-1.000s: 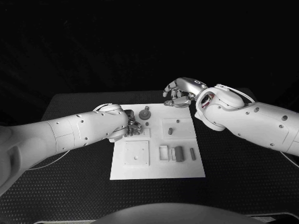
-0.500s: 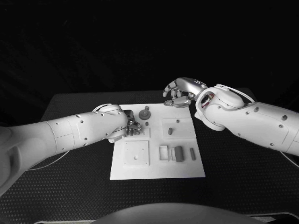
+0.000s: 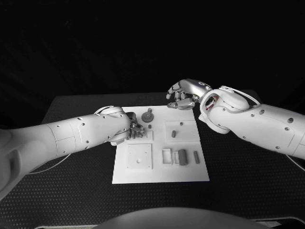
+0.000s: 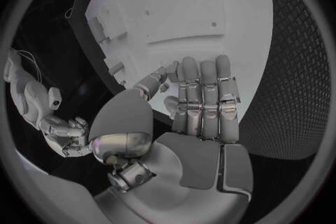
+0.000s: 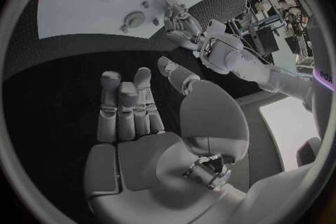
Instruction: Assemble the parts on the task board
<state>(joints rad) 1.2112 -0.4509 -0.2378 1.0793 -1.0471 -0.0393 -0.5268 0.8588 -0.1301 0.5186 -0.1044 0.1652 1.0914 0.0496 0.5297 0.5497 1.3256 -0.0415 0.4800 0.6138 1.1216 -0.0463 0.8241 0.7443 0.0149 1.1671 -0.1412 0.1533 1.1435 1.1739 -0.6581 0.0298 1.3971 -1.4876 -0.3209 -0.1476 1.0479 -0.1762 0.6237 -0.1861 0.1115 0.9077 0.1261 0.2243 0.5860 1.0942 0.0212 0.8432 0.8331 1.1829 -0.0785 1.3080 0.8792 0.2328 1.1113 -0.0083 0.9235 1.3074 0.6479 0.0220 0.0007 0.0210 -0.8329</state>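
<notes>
Left hand (image 3: 133,129), thumb and index finger closed on a small part, hovers over task board (image 3: 159,175) left edge; right hand (image 3: 183,97) idle, spread, beyond board.

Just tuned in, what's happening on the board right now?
The left hand is down at the left edge of the white task board, its fingers over the parts near the far left corner; it grips a small one. The right hand hovers over the table past the board's far right corner, holding nothing, fingers loosely curled. A round part stands near the far edge, and several small parts lie in the recesses toward the near right.
</notes>
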